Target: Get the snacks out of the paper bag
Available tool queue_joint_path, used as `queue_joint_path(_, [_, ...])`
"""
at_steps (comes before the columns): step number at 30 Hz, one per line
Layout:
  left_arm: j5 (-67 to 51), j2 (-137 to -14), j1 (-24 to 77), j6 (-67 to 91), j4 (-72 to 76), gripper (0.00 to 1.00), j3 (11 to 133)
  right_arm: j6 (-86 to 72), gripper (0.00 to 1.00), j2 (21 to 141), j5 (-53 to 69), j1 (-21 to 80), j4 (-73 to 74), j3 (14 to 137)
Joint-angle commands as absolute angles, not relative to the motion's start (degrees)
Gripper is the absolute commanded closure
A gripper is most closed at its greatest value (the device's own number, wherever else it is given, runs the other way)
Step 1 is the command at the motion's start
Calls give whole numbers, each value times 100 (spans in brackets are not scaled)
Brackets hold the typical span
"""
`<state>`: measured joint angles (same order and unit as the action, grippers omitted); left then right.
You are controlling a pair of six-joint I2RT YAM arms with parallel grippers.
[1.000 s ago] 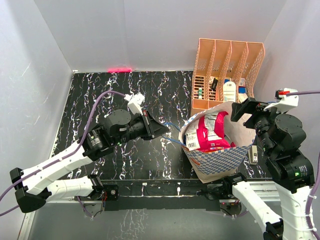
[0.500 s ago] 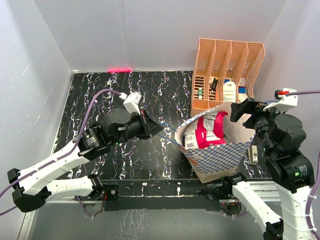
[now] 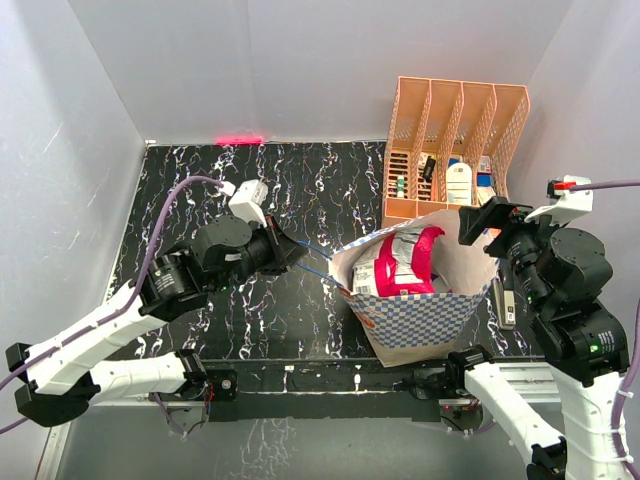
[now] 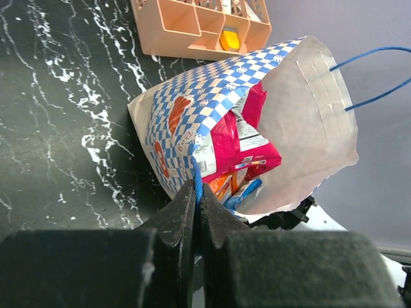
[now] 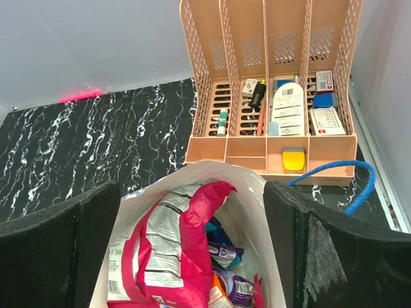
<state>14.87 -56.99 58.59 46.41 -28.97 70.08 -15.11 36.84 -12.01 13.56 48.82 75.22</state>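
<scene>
While the left pincer [image 4: 194, 192] is clamped shut on the blue cord handle [image 4: 196, 180], the paper bag [image 3: 420, 315] leans on the table [image 3: 200, 190] with its mouth drawn open. Risk: more pull may tear the thin cord or tip the bag. Above the mouth the right pincer [image 3: 483, 222] hangs fully open, holding nothing; it may snag the rim on descent. Bag contents: magenta-and-silver packet [image 5: 173, 250] on top, orange, blue and purple snacks [image 5: 225, 253] beneath. Behind it, the peach organizer [image 3: 455, 110] holds small bottles and boxes.
</scene>
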Motion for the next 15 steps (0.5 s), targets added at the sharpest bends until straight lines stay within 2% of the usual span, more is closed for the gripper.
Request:
queue_joint_path(1, [2217,-5267,5836,4452,-2973,100,7433,-1514,2,3554,-1059,1397,4463,7550])
queue_joint_path(9, [2407,-5129,5838,4412,-3136,100,7452,-1999,2,3310,-1665,1392,4656,7408])
queue_joint_path(15, [2358,-5125,5838,4412,-3108,100,7437,-2451,2,3252,-2613,1395,5061,7295])
